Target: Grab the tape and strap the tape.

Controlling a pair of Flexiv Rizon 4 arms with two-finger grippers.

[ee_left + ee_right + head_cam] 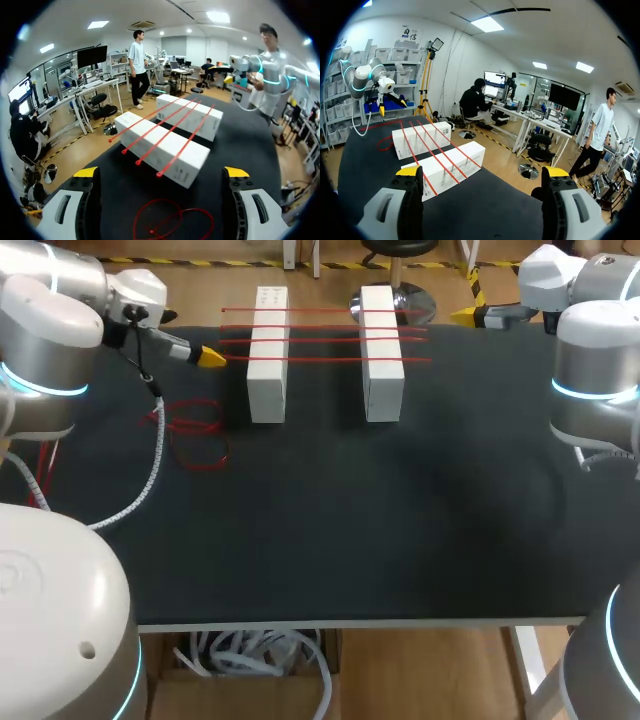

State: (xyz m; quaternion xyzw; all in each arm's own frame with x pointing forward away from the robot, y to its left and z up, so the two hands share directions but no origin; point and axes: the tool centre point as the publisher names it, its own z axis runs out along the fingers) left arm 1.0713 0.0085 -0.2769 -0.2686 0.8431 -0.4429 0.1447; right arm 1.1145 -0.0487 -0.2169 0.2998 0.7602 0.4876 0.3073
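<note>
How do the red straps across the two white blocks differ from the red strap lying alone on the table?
The four thin red straps lie straight and parallel; the lone red strap is curled into loose loops. The four rest on the two white rectangular blocks, bridging their gap; the lone one lies flat on the black table. Both are thin and red.

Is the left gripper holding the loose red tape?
No, the left gripper is open, and the loose red tape lies on the table ahead of it, touched by neither finger.
</note>
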